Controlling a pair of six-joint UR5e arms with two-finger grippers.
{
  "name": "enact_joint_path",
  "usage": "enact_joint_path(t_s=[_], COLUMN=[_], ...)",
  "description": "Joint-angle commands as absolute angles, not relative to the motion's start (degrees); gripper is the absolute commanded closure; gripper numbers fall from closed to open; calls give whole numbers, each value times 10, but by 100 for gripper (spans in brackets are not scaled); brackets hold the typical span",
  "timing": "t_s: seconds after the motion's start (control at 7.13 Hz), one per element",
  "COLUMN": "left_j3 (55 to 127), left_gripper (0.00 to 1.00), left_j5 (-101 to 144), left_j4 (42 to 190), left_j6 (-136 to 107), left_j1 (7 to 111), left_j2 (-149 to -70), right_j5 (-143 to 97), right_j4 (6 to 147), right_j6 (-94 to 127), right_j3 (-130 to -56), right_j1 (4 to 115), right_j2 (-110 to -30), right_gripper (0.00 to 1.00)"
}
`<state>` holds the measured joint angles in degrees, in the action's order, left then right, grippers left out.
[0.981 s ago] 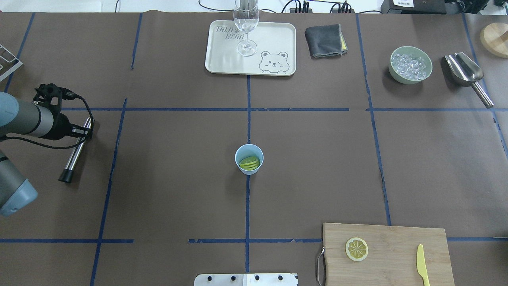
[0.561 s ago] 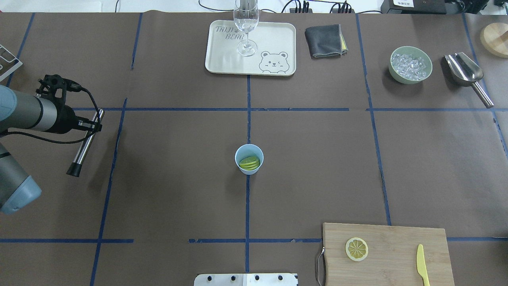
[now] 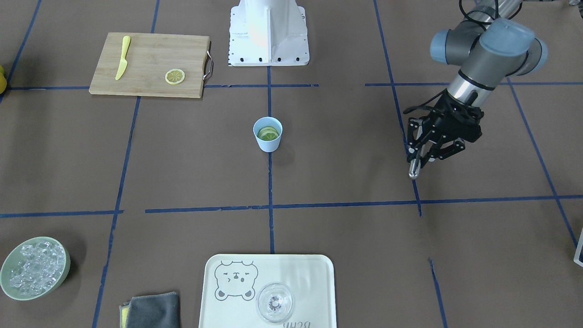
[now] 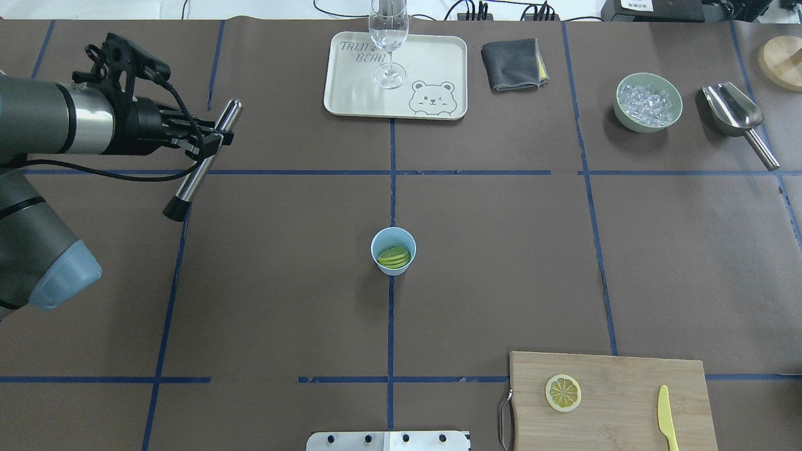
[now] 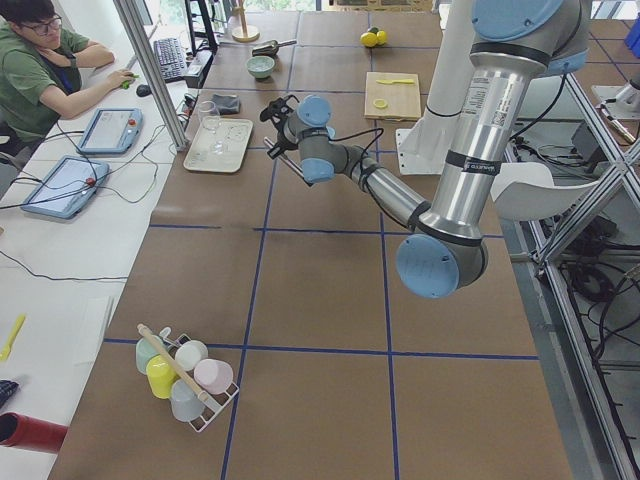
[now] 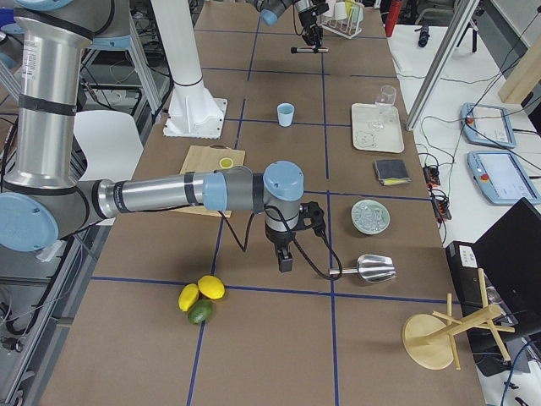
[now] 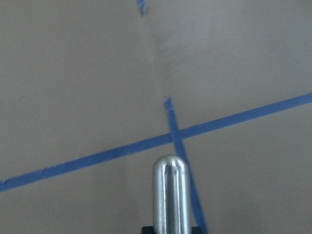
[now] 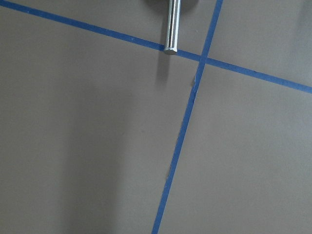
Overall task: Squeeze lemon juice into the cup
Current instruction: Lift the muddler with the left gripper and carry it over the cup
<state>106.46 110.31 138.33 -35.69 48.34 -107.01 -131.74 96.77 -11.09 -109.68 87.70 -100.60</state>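
Note:
The light-blue cup (image 4: 383, 241) stands at the table's middle with yellow-green lemon slices (image 4: 395, 257) stacked inside; it also shows in the front view (image 3: 267, 142). Another lemon slice (image 4: 563, 393) lies on the wooden cutting board (image 4: 626, 382). My left gripper (image 4: 210, 141) is far left of the cup, above the table, and shut on a steel muddler (image 4: 199, 166) with a black end. The left wrist view shows the muddler's rounded steel end (image 7: 169, 195). My right gripper (image 6: 286, 254) shows only in the exterior right view, so I cannot tell whether it is open or shut.
At the far edge stand a tray (image 4: 351, 94) with a clear glass (image 4: 389, 37), a grey cloth (image 4: 512, 64), a green bowl of ice (image 4: 648, 101) and a metal scoop (image 4: 733, 113). A yellow knife (image 4: 666, 416) lies on the board.
My left arm has swung forward and to the right with the muddler in its grip, from the left edge toward the far left part of the table.

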Motion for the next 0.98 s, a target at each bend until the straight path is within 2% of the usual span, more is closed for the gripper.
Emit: enact_joint_path(t_s=[0.0, 0.14, 0.42, 0.7, 0.84], left_j3=[1017, 966, 896, 846, 831], left_gripper=[100, 100, 100, 100, 100], left_j5=[1010, 953, 893, 816, 768], left_j4=[1638, 1741, 1822, 1948, 1956], left_j6=[-426, -418, -376, -336, -271], left_j1=[444, 395, 358, 298, 265], left_j2=[-1106, -1132, -1222, -1224, -1236], right_j5=[-1319, -1323, -1348, -1338, -1339], right_j4=[968, 969, 974, 971, 969], right_j6=[-125, -182, -212, -203, -203], right_j3=[-1096, -1077, -1041, -1041, -1035], right_j1=[890, 917, 979, 981, 981], right_j2=[-1018, -1018, -1021, -1027, -1027], right_gripper=[0, 0, 0, 0, 0])
